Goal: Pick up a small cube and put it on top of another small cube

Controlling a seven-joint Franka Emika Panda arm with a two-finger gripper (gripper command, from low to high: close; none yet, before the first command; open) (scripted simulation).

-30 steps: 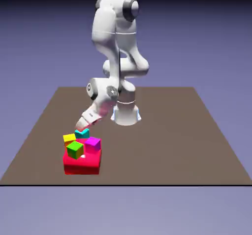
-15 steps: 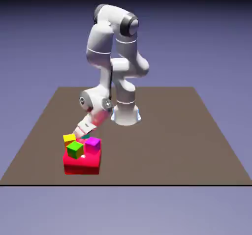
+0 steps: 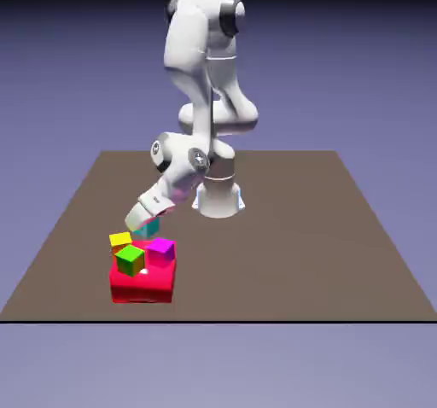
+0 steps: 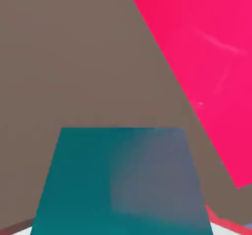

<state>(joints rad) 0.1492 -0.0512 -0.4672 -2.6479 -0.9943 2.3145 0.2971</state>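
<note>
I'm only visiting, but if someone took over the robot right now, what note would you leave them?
Gripper: shut on the small cyan cube, which hangs above the table, near the red block.
Other small cubes: green, yellow and magenta, grouped at the red block.
Done: cube picked up.
Left: set it on top of another small cube, then let go. The pictures don't show which one is meant.

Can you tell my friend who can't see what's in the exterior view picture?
A white robot arm reaches down and holds a small cyan cube in its claw. Nearby, a big red block has a green cube and a magenta cube on top, with a yellow cube beside them.
</note>
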